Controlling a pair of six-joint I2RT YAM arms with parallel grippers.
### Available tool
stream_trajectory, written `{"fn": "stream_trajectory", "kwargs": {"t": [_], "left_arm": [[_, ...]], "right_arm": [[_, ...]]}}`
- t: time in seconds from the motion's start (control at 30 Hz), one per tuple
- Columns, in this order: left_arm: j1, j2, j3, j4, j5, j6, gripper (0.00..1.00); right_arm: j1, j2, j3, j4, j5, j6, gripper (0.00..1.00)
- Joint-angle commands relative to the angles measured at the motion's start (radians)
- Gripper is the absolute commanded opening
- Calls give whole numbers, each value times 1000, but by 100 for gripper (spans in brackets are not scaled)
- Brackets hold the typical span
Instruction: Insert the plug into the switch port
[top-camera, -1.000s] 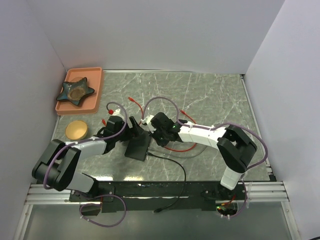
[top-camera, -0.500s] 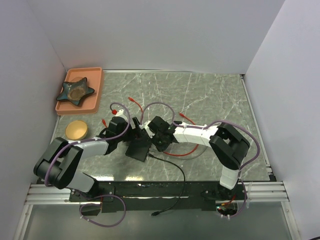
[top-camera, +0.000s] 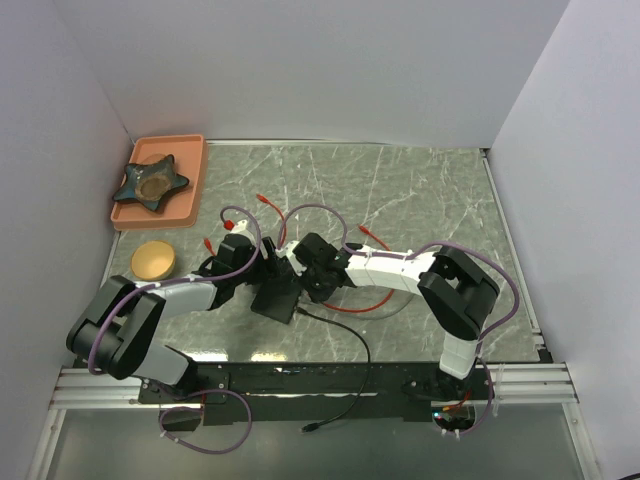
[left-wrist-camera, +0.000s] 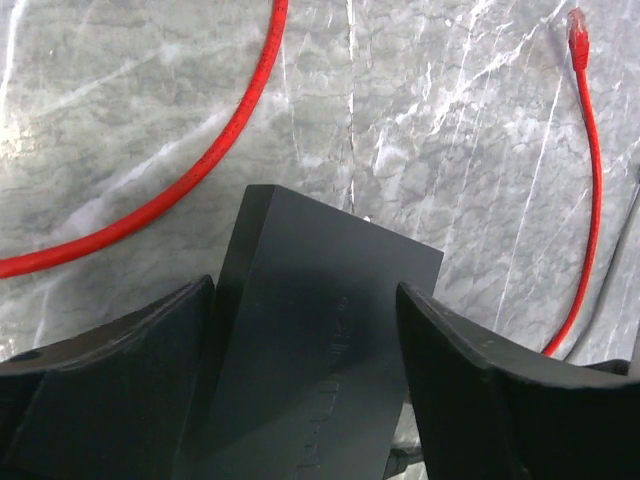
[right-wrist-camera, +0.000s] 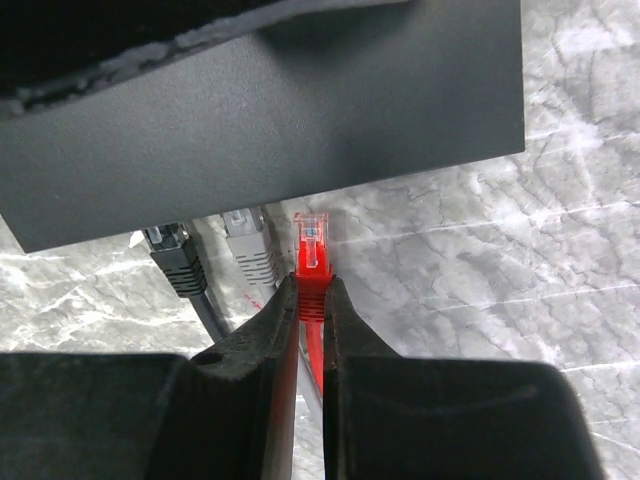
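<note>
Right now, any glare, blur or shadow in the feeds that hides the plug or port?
Top external: even light, a bright reflection on the table near the front edge; the black switch box reads as a flat dark patch. Left wrist: marble sharp, box top dim. Right wrist: red plug crisp and lit, but the box's plug-side face is lost in shadow.

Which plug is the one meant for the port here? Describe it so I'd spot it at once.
Find the flat black box in the middle of the marble table. Three plugs line up along its edge facing the right hand. Yours is the red plug with a clear tip, pinched in that hand; its neighbours are a grey plug and a black plug.
</note>
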Motion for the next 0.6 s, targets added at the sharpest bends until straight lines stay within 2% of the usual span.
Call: {"fn": "stream_trajectory", "kwargs": {"t": [0.0,0.13,0.33,0.57], "left_arm": [[-6,-56,0,-3,-11,26,75],[-3,-82,-11,-1,-6,35,70],[-1,-88,-15,17,24,32,70],[-1,-70,-11,28,44,35,70]], "right_arm": [[4,-1,71,32,11,22,0],[-1,13,89,29,10,27,0],[0,61,145,-16,30,28,0],[0,39,106,15,33,21,0]]}}
